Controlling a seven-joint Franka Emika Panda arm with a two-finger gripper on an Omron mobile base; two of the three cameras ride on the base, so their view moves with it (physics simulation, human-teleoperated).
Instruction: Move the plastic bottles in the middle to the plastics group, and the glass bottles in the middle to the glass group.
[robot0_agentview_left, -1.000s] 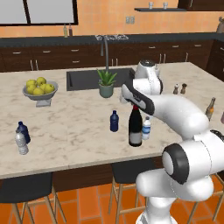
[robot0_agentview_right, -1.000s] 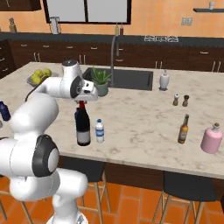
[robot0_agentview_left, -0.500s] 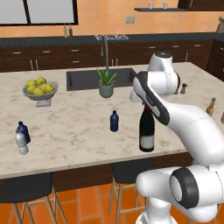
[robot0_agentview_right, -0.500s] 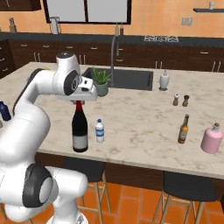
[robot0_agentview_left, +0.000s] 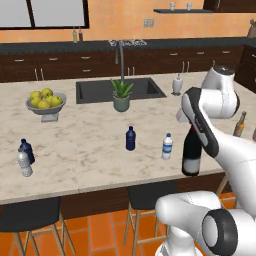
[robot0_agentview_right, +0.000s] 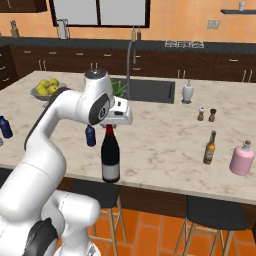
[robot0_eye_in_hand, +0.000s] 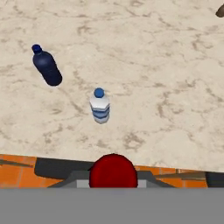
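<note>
Gripper (robot0_agentview_right: 109, 125) is closed on the red neck of the wine bottle (robot0_agentview_right: 110, 159), held upright above the counter (robot0_agentview_right: 165, 145) front edge.

The tall dark glass wine bottle (robot0_agentview_right: 110, 160) looks glossy, with a smooth red foil neck and matt pale paper label. Under it, the beige marble-patterned counter (robot0_agentview_right: 165, 145) looks polished; left of the wine bottle stand a slim dark blue plastic bottle (robot0_agentview_left: 130, 138) and a clear plastic bottle with a blue cap (robot0_agentview_left: 167, 146).

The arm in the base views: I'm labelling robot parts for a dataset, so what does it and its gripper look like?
The arm is glossy white, built of rounded, bulbous links with dark grey joint rings. The gripper sits under a boxy white hand. No cables or markings are visible.
</note>
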